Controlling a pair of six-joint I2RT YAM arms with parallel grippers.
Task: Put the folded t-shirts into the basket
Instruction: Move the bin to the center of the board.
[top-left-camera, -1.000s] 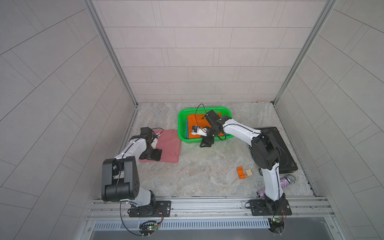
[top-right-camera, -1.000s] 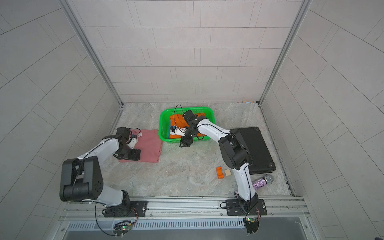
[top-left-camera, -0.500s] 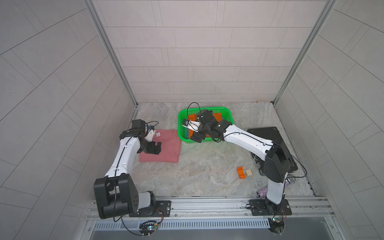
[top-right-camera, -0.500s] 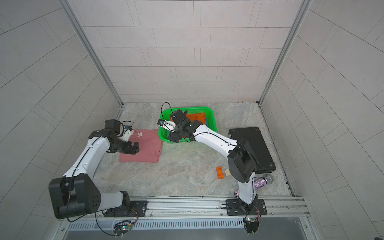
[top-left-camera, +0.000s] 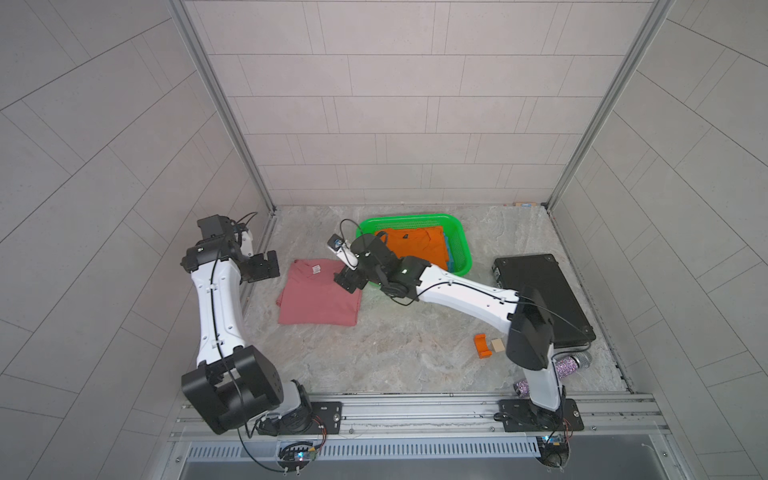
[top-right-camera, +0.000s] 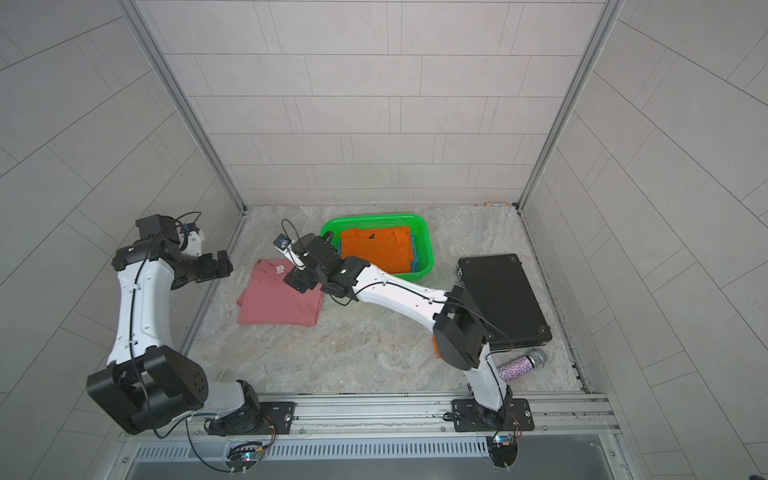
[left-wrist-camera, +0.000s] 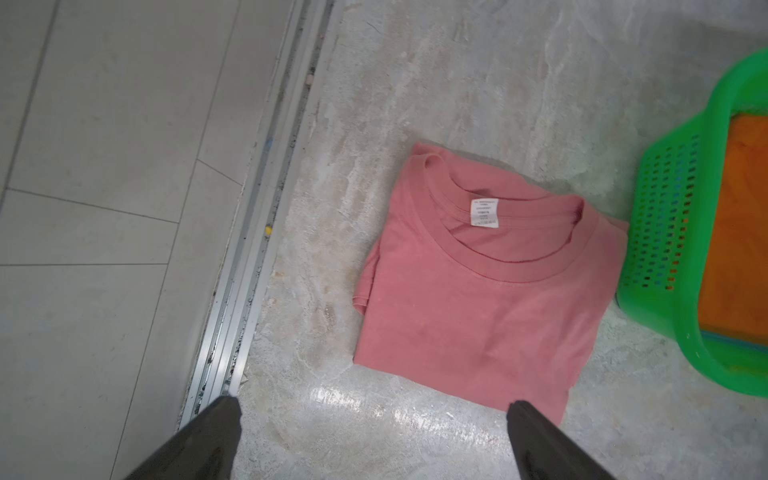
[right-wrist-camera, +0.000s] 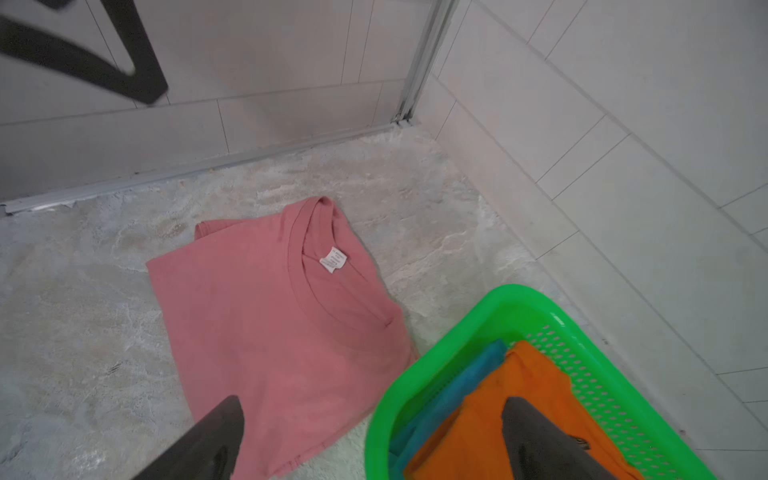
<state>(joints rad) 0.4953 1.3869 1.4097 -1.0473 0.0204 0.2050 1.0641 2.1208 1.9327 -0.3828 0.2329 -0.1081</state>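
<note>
The dusty pink folded t-shirt (top-left-camera: 318, 299) (top-right-camera: 280, 299) lies flat on the stone floor, left of the green basket (top-left-camera: 461, 241) (top-right-camera: 428, 245). Inside the basket lies the orange t-shirt (top-left-camera: 419, 247) (top-right-camera: 378, 249), on top of the blue one (top-left-camera: 448, 249) (right-wrist-camera: 457, 386), of which only an edge shows. My right gripper (top-left-camera: 349, 282) (right-wrist-camera: 370, 415) hovers open over the pink shirt's right edge, by the basket's near left corner. Raised beside the left wall, my left gripper (top-left-camera: 264, 268) (left-wrist-camera: 374, 419) is open and empty, left of the pink shirt (left-wrist-camera: 478, 291).
A flat black case (top-left-camera: 540, 299) lies right of the basket. A small orange block (top-left-camera: 482, 345), a wooden cube (top-left-camera: 497, 345) and a glittery microphone (top-right-camera: 521, 365) sit near the right arm's base. The metal wall rail (left-wrist-camera: 249, 291) runs close to the pink shirt.
My right gripper came out of the basket leftward to above the pink shirt. The left gripper lifted off the pink shirt's left edge and went up toward the wall. Both opened wider.
</note>
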